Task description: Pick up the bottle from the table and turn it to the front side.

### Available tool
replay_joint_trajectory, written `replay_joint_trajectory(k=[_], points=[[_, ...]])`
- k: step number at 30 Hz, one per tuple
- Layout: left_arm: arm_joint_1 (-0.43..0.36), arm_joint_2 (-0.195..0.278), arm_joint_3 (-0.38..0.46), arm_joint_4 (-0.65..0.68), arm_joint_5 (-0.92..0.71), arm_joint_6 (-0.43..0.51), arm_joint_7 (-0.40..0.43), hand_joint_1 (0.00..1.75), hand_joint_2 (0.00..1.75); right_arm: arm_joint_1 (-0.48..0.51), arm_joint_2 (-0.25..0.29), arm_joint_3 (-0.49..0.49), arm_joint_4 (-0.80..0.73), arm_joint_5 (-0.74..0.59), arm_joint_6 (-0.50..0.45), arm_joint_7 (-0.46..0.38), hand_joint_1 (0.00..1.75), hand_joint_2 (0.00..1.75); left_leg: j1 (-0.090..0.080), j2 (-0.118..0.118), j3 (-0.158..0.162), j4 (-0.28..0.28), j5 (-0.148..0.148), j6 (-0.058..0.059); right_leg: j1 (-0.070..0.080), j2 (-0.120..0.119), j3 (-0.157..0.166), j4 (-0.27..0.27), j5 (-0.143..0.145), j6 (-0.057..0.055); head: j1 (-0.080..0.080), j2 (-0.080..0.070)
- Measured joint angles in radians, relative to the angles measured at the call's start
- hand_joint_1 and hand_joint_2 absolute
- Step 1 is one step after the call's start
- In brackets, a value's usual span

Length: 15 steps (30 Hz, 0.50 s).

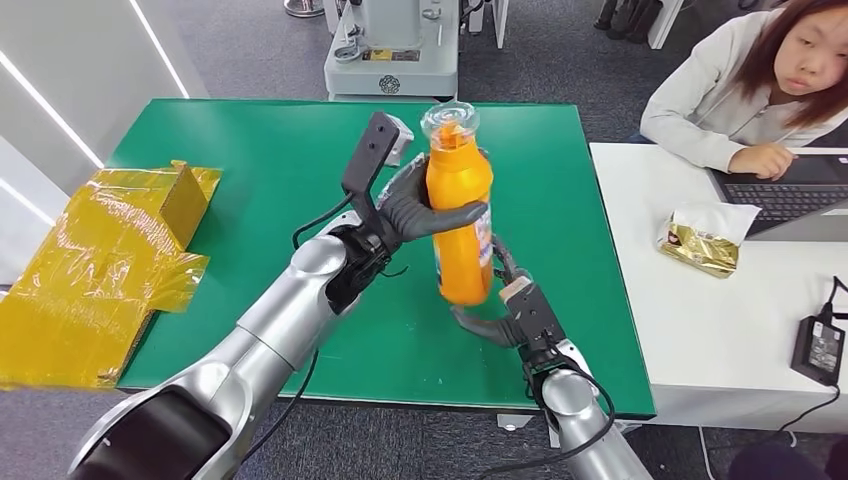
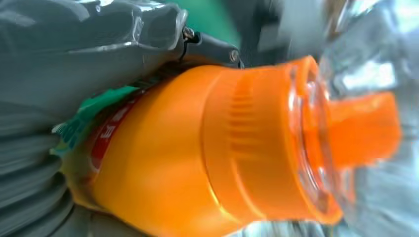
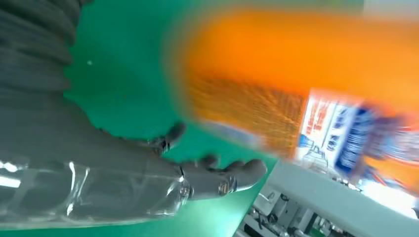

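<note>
An orange bottle (image 1: 460,210) with a clear cap hangs upright above the green table (image 1: 250,170). My left hand (image 1: 415,210) grips it around the upper body, thumb across the front. The left wrist view has the orange bottle (image 2: 197,158) close up, its cap blurred, with my left hand (image 2: 74,54) pressed against it. My right hand (image 1: 500,310) sits just below and beside the bottle's base, fingers spread and holding nothing. In the right wrist view my right hand (image 3: 148,173) lies apart from the blurred bottle (image 3: 296,74), whose label shows.
Crumpled yellow wrapping (image 1: 100,260) lies at the table's left edge. A white desk (image 1: 720,330) stands to the right with a snack bag (image 1: 700,245), a laptop (image 1: 800,195) and a power brick (image 1: 820,345); a person (image 1: 750,80) sits there. A grey machine (image 1: 395,45) stands behind the table.
</note>
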Motion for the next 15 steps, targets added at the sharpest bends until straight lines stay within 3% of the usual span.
replay_joint_trajectory(k=[4, 8, 11, 15], points=[[-0.053, 0.064, -0.040, -0.001, -0.397, 0.326, -0.089, 1.75, 1.75, 0.074, -0.015, -0.025, -0.136, 0.015, -0.002, 0.002, 0.00, 1.75, 0.000, 0.001, 0.000, 0.000, 0.000, 0.000, 0.000, 0.001, 0.000, 0.000, 0.000, 0.000, 0.000, 0.000], [-0.078, 0.157, -0.092, -0.035, -0.976, 0.617, -0.012, 1.75, 1.75, 0.158, -0.044, -0.040, -0.285, 0.033, 0.010, -0.014, 0.00, 1.75, 0.000, 0.001, 0.001, -0.001, 0.000, 0.000, 0.000, 0.001, 0.000, 0.001, 0.000, 0.000, 0.000, 0.000], [-0.081, 0.210, -0.102, -0.060, -1.279, 0.664, 0.054, 1.75, 1.75, 0.198, -0.057, -0.043, -0.363, 0.046, 0.016, -0.020, 0.00, 1.75, 0.000, 0.001, 0.000, -0.001, 0.000, 0.000, 0.000, 0.001, -0.001, 0.001, 0.000, 0.000, 0.000, 0.000], [-0.089, 0.252, -0.117, -0.066, -1.548, 0.696, 0.134, 1.75, 1.75, 0.204, -0.071, -0.039, -0.409, 0.047, 0.014, -0.024, 0.00, 1.75, 0.000, 0.001, 0.000, -0.001, 0.000, 0.000, 0.000, 0.001, 0.000, 0.001, 0.000, 0.000, 0.000, 0.000]])
